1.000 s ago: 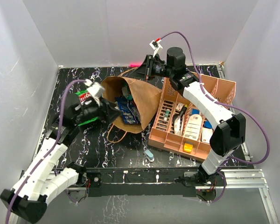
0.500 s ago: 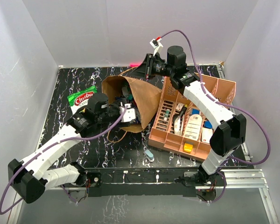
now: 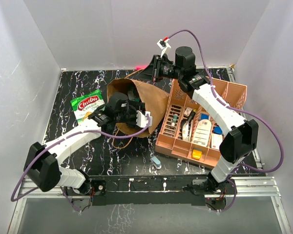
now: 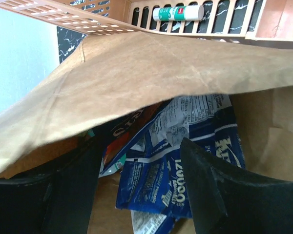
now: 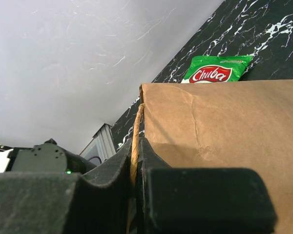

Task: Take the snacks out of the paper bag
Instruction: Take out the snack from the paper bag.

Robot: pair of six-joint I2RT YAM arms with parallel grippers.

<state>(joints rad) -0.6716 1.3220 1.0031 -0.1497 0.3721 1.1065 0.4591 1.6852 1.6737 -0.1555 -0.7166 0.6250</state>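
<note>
The brown paper bag (image 3: pixel 151 100) lies on its side, mouth toward the left. My left gripper (image 3: pixel 133 115) is inside the mouth, jaws open. In the left wrist view the left gripper (image 4: pixel 141 180) straddles a blue crinkly snack packet (image 4: pixel 185 161), touching nothing I can see; a red-orange packet (image 4: pixel 121 141) lies behind it under the bag's upper wall (image 4: pixel 136 73). A green "Chuba" snack packet (image 3: pixel 87 105) lies on the table left of the bag, also in the right wrist view (image 5: pixel 212 70). My right gripper (image 3: pixel 150 73) (image 5: pixel 136 161) is shut on the bag's twisted handle (image 5: pixel 136 129), holding the far side up.
An orange slotted tray (image 3: pixel 234 92) with small items stands right of the bag, touching it; its edge shows in the left wrist view (image 4: pixel 88 27). A pale-blue capsule (image 3: pixel 156 162) lies near the front edge. A pink item (image 3: pixel 141 67) lies at the back wall.
My left gripper has left the green packet on the table and moved right, into the bag's mouth. The right gripper has kept its hold on the handle.
</note>
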